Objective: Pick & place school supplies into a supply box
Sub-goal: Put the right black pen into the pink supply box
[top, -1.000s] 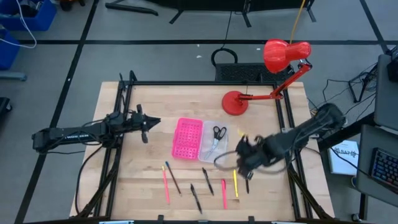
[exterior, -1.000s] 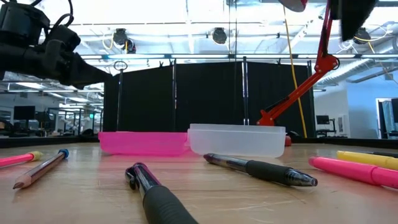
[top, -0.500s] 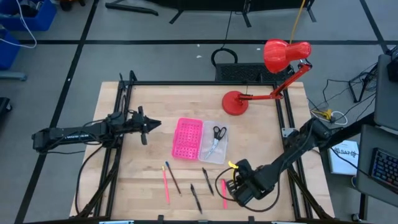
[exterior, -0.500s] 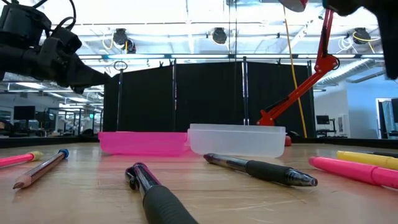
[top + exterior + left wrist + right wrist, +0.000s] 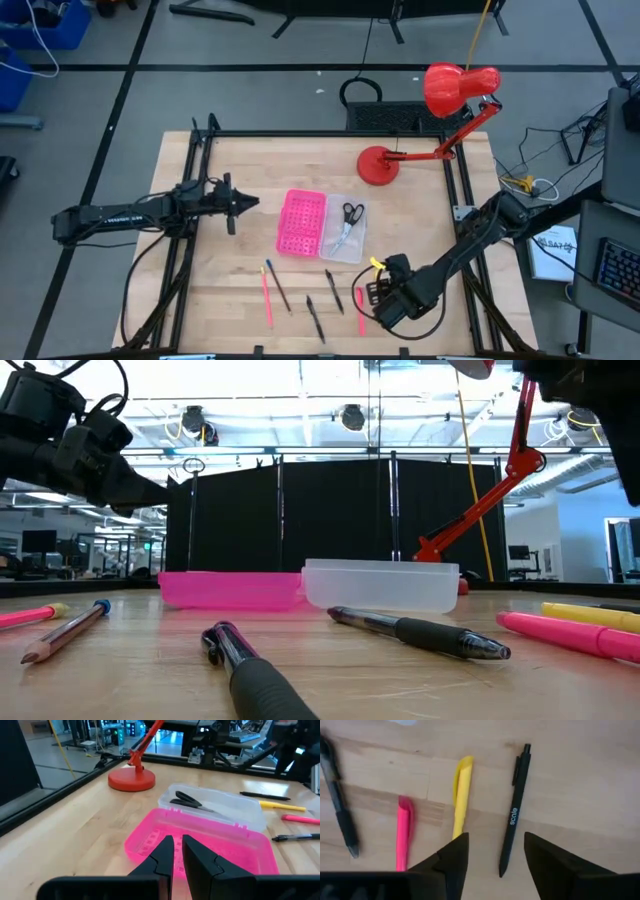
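The supply box lies open mid-table, its pink half (image 5: 302,222) beside the clear half (image 5: 338,240), which has black-handled scissors (image 5: 351,214) in it. Pens and a pencil lie loose on the wood toward the near edge. My right gripper (image 5: 495,847) hovers open over three of them. A black pen (image 5: 512,815) runs into the gap between its fingers, a yellow pen (image 5: 461,795) lies beside one fingertip, and a pink pen (image 5: 404,830) lies farther out. My left gripper (image 5: 178,851) hangs above the table left of the box, shut and holding nothing.
A red desk lamp (image 5: 378,165) stands at the far right, its arm reaching over the table's edge. More pens and a pencil (image 5: 278,286) lie near the front edge, left of my right gripper (image 5: 372,296). Black frame rails run along both table sides.
My right gripper has moved from the table's right middle toward the near edge and a little left, and now stands over the yellow, black and pink pens. The left arm has kept still.
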`<state>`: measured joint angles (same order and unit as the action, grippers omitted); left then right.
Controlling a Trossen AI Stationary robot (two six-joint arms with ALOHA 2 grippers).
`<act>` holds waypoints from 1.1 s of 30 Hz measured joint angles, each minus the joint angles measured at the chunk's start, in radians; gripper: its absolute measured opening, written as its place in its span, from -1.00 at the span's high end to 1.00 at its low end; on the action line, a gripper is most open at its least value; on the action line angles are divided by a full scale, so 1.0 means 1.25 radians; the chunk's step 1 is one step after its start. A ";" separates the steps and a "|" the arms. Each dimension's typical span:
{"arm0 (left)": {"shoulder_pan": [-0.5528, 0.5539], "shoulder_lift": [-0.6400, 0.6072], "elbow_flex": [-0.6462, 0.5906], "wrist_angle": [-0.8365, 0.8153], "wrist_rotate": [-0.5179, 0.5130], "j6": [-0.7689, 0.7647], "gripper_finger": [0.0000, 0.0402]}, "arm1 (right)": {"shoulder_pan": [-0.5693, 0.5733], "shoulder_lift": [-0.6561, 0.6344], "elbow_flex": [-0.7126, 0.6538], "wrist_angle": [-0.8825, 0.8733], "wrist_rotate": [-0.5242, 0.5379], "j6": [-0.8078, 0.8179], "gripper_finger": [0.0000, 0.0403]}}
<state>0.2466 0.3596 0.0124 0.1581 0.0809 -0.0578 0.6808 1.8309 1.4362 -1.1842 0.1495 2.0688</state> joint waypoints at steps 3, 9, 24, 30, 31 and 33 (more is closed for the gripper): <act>0.000 0.000 0.000 0.017 -0.002 0.000 0.77 | 0.000 0.000 -0.042 0.029 0.002 0.017 0.08; 0.000 0.000 0.000 0.040 -0.003 0.000 0.77 | -0.010 0.001 -0.180 0.194 0.000 0.015 0.15; 0.000 0.000 0.000 0.044 -0.003 0.045 0.77 | -0.046 -0.007 -0.379 0.378 -0.164 -0.072 0.38; 0.000 0.000 0.000 0.044 -0.003 0.040 0.77 | -0.058 -0.006 -0.379 0.392 -0.184 -0.087 0.81; 0.000 0.000 0.000 0.044 -0.003 0.039 0.77 | -0.061 -0.006 -0.379 0.393 -0.188 -0.098 0.88; 0.000 0.000 0.000 0.044 -0.003 0.039 0.77 | -0.065 -0.006 -0.379 0.391 -0.193 -0.120 0.90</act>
<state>0.2466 0.3595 0.0124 0.2134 0.0769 -0.0093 0.5999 1.8233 0.9619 -0.6951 -0.0913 1.9192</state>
